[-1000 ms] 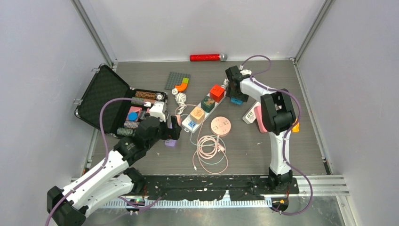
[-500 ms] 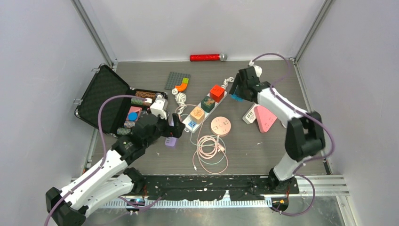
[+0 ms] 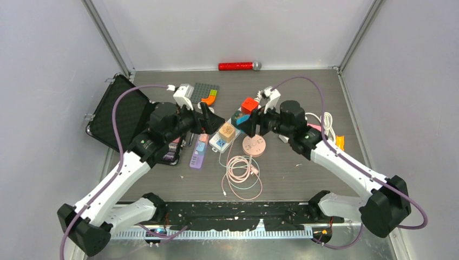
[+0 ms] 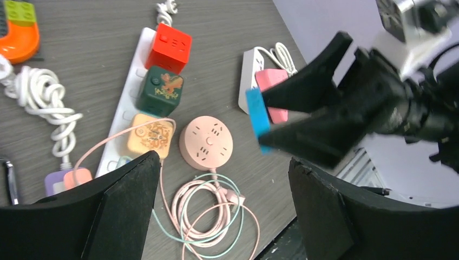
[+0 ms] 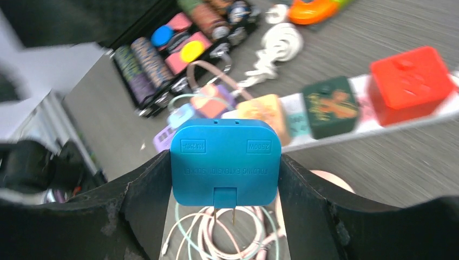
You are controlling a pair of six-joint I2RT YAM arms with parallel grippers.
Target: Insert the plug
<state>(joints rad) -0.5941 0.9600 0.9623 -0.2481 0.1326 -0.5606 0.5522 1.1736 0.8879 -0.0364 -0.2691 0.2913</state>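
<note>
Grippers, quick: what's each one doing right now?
Left gripper: open, holding nothing.
Right gripper: closed on the blue plug.

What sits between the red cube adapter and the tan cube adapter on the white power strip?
A dark green cube adapter, seen clearly in the left wrist view.

Right wrist view: the right fingers (image 5: 145, 200) cover both side edges of the plug (image 5: 226, 162). The pink socket (image 5: 330, 180) behind it shows only as a sliver. The strip (image 5: 295, 122) and its cubes are blurred.

Left wrist view: the strip's near end is hidden behind the left finger (image 4: 108, 216). The orange piece (image 4: 19, 39) is cut off at the edge.

Top view: the left arm covers much of the case (image 3: 116, 111).
</note>
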